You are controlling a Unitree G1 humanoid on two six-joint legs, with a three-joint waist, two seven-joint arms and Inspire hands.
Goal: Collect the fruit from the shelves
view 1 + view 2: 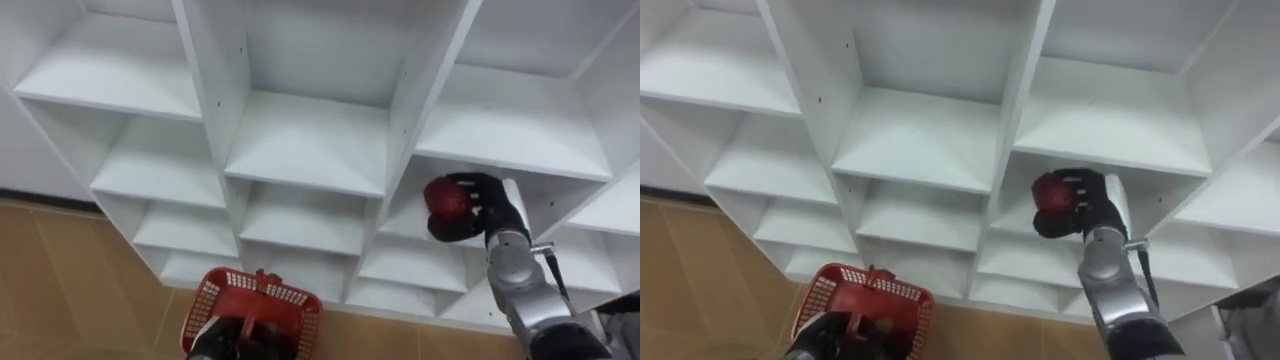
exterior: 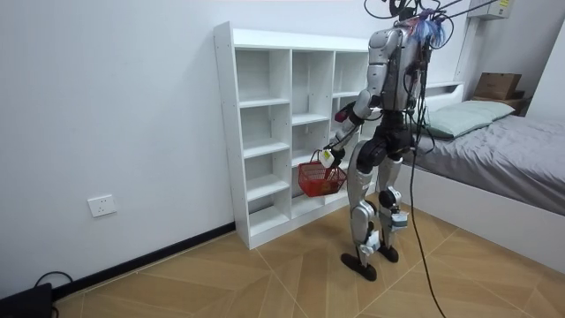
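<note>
The white closet [image 1: 310, 140] takes up most of the eye views, a grid of open compartments split by upright dividers and shelf boards. In the room view the robot stands upright close in front of it, facing its middle and right columns, on a wooden floor [image 2: 265, 274]. A bed [image 2: 512, 150] with a pale green pillow [image 2: 459, 115] lies just behind the robot at 3 o'clock in that view, and a cardboard box [image 2: 499, 86] sits on the ledge behind the pillow. A socket [image 2: 102, 206] is set low on the wall at 9 o'clock.

A red mesh basket [image 1: 215, 295] hangs at 7 o'clock in the eye views, in front of the closet's lowest compartments and above the floor. The left hand [image 1: 222, 342] carries it from the near side, its dark fingers wrapped round the basket's handle.

The right hand [image 1: 485, 212] is at 3 o'clock, reaching into the mouth of a compartment in the right column, just under a shelf board. Its fingers [image 1: 468, 183] are clamped round a round red fruit [image 1: 445, 198], which sits in the hand clear of the shelf below it. From the basket the fruit lies toward 2 o'clock, well apart. The upright divider between the middle and right columns stands just at 9 o'clock of the fruit, between it and the basket.
</note>
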